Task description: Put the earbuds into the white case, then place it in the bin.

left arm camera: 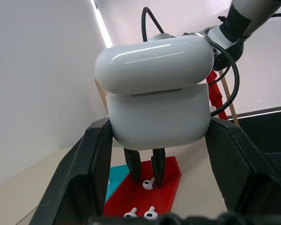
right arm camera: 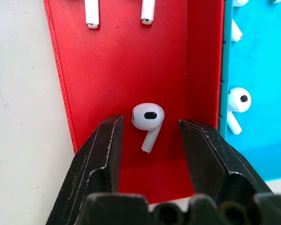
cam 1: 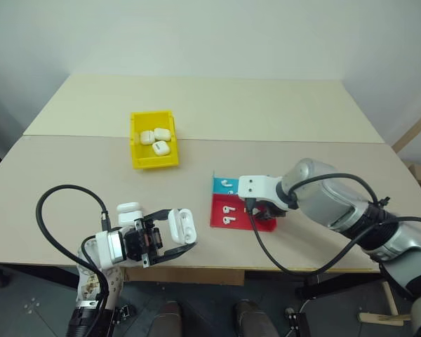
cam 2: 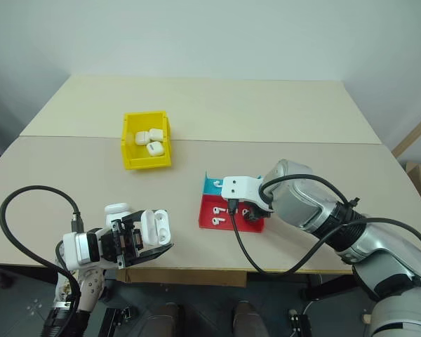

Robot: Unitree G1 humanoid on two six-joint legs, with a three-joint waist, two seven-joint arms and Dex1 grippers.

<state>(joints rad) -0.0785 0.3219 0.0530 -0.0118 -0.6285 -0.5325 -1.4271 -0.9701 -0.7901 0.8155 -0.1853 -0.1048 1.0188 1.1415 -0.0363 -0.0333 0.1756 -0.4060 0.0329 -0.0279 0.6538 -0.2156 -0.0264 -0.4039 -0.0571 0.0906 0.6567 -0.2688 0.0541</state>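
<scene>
My left gripper (cam 1: 174, 237) is shut on the white case (cam 1: 182, 226), held up near the table's front edge with its lid hinged open (left arm camera: 154, 61). At the right, my right gripper (right arm camera: 150, 140) points down into the red half of a tray (right arm camera: 107, 61). Its fingers (right arm camera: 105, 150) stand open on either side of one earbud (right arm camera: 147, 117) without touching it. Two more earbuds (cam 1: 229, 214) lie in the red half and others (right arm camera: 238, 101) in the blue half. The yellow bin (cam 1: 136, 153) stands farther back on the left.
Three white cases (cam 1: 158, 140) lie inside the bin. The red and blue tray (cam 1: 222, 185) sits right of centre on the tan table (cam 1: 266, 105). Black cables loop from both wrists over the table's front.
</scene>
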